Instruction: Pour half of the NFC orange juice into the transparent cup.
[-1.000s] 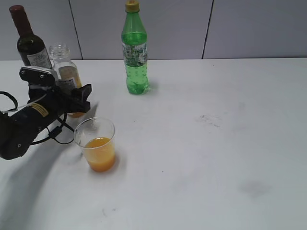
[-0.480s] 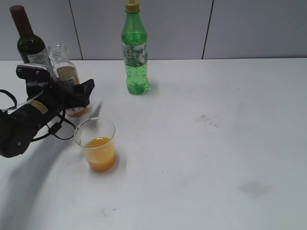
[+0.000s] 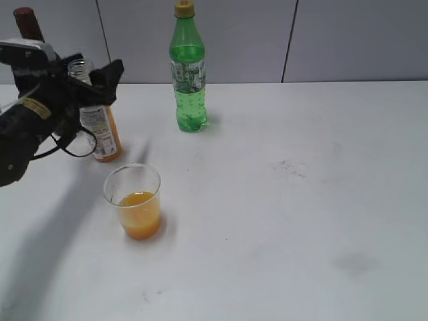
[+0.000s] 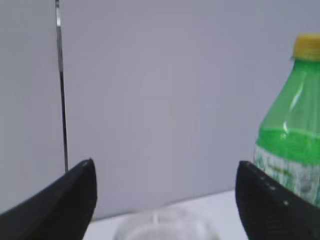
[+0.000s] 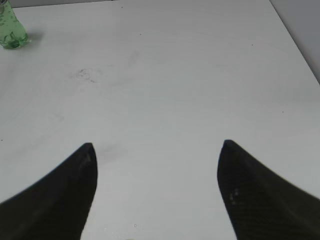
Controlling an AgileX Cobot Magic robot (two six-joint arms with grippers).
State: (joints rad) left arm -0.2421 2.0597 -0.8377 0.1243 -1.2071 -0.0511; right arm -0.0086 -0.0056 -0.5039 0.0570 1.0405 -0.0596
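Note:
The NFC orange juice bottle (image 3: 100, 130) stands upright and uncapped at the left of the table, with orange liquid reaching well up its body. Its blurred clear rim (image 4: 162, 225) shows low between the jaws in the left wrist view. My left gripper (image 3: 90, 75) is open at the height of the bottle's neck, with its jaws (image 4: 162, 170) wide apart and holding nothing. The transparent cup (image 3: 134, 200) stands in front of the bottle, about a third full of orange juice. My right gripper (image 5: 157, 145) is open and empty over bare table; it does not show in the exterior view.
A tall green bottle with a yellow cap (image 3: 188, 73) stands at the back centre; it also shows in the left wrist view (image 4: 295, 135) and the right wrist view (image 5: 10, 27). A dark wine bottle (image 3: 27, 20) is behind my left arm. A grey wall backs the table.
My left gripper has risen from around the juice bottle's body to its neck height, jaws apart. The bottle now stands free on the table. The cup has not moved.

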